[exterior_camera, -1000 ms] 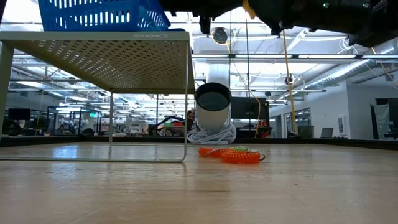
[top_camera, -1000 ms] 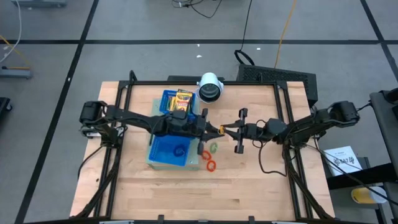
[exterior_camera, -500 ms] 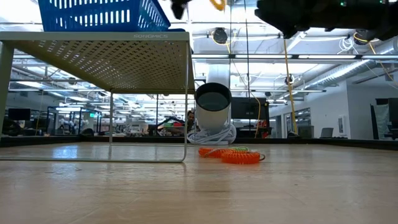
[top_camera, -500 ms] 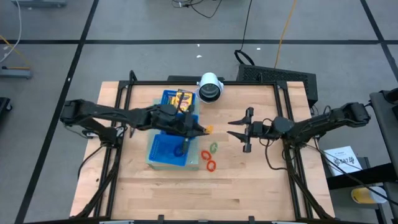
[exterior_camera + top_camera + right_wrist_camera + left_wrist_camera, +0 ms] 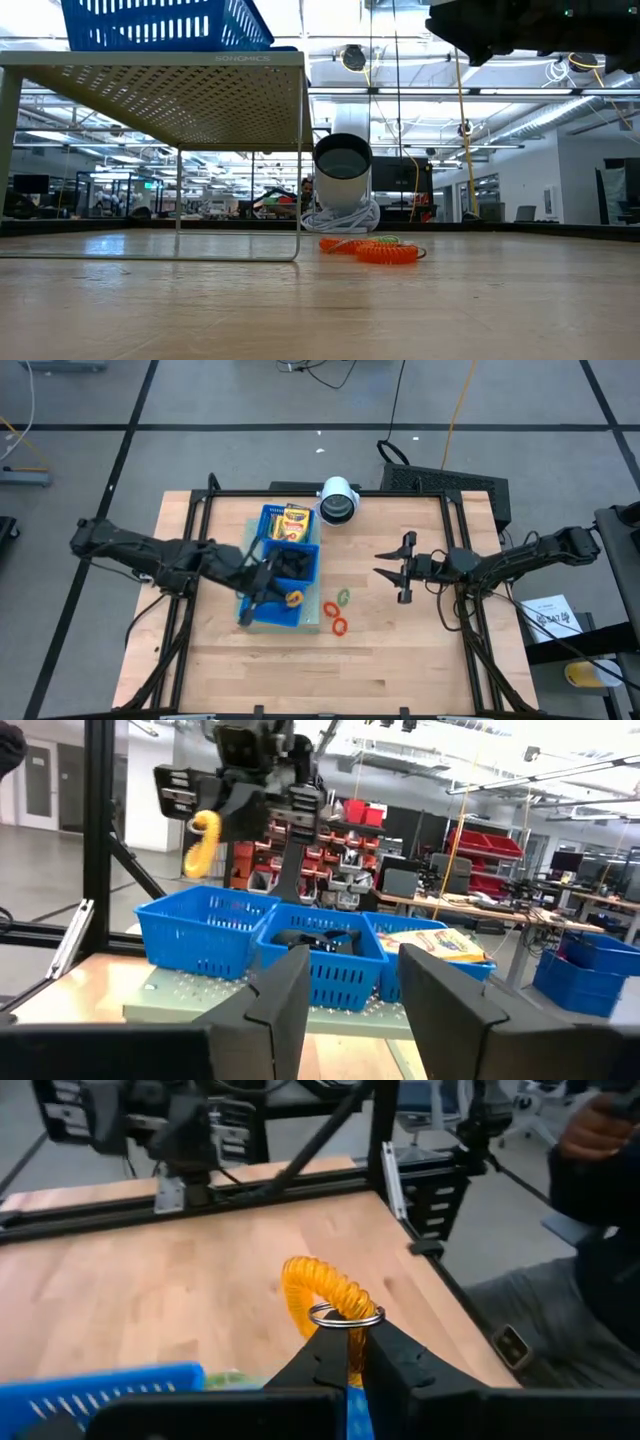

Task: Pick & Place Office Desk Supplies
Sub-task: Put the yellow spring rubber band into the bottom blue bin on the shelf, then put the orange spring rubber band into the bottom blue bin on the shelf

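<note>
My left gripper (image 5: 283, 596) is shut on a yellow coil ring (image 5: 294, 598) and hovers over the near compartment of the blue tray (image 5: 262, 612). The tray stands on a perforated stand (image 5: 200, 95). A crayon box (image 5: 294, 520) lies in its far compartment and black clips (image 5: 291, 561) in the middle one. Green (image 5: 343, 597), red (image 5: 330, 608) and orange (image 5: 338, 626) rings lie on the table to the tray's right. My right gripper (image 5: 386, 566) hangs open and empty right of the rings. My left gripper pinches the yellow coil at its end by the metal key ring (image 5: 345, 1318), between the two fingertips (image 5: 322, 1364). The fingers point toward the table's right, slanting a little down. The coil (image 5: 318, 1292) sticks out past the fingertips, lifted clear above the tray.
A white cylinder (image 5: 338, 500) with a dark centre stands at the far edge behind the tray. Black frame rails (image 5: 455, 540) run along the table's left, right and far sides. Bare wood (image 5: 330, 670) lies in front of the tray and rings. A person's arm (image 5: 600, 1150) shows beyond the table.
My right gripper has opened, let go of the yellow coil and drawn back toward the table's right edge. My left gripper, still shut on the coil, has carried it from mid-table toward the left and near side, over the tray's near compartment.
</note>
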Robot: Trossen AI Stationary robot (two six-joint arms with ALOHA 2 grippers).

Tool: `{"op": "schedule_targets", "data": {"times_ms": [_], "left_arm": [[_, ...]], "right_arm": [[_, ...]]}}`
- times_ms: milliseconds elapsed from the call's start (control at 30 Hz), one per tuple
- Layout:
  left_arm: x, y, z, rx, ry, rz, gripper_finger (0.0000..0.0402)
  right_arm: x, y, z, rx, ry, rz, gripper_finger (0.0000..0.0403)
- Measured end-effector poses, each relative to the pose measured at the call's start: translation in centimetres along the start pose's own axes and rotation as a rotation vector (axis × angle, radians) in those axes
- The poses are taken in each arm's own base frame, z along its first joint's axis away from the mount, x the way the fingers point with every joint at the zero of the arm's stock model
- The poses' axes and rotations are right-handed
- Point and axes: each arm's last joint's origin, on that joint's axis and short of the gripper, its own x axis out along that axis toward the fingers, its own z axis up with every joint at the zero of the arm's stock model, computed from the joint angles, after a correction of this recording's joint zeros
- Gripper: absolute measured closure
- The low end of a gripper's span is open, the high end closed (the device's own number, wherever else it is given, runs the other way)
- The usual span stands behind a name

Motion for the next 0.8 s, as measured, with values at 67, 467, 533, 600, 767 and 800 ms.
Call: {"op": "schedule_targets", "data": {"times_ms": [67,467,533,600,767,800], "left_arm": [[-0.7,-0.6,-0.8,-0.011,0.001,0.013,0.0386],[-3.0,-2.4,-4.6,-0.163,0.012,0.021,0.0332],[-3.0,-2.5,-4.5,-0.169,0.002,0.031,0.0308],[-3.0,-2.5,-4.5,-0.186,-0.004,0.052,0.0283],[-3.0,-2.2,-4.5,-0.189,-0.007,0.092,0.0223],[-3.0,-2.2,-4.5,-0.177,-0.007,0.094,0.0213]], "right_arm": [[0.0,0.0,0.0,-0.001,0.003,-0.014,0.026],[0.0,-0.1,-0.1,0.014,0.009,-0.02,0.0261],[0.0,-0.1,-0.1,0.015,0.009,-0.02,0.0261],[0.0,-0.1,-0.1,0.014,0.01,-0.02,0.026],[0.0,-0.1,-0.2,0.014,0.015,-0.019,0.0258],[0.0,-0.1,-0.2,0.014,0.015,-0.018,0.0258]]}}
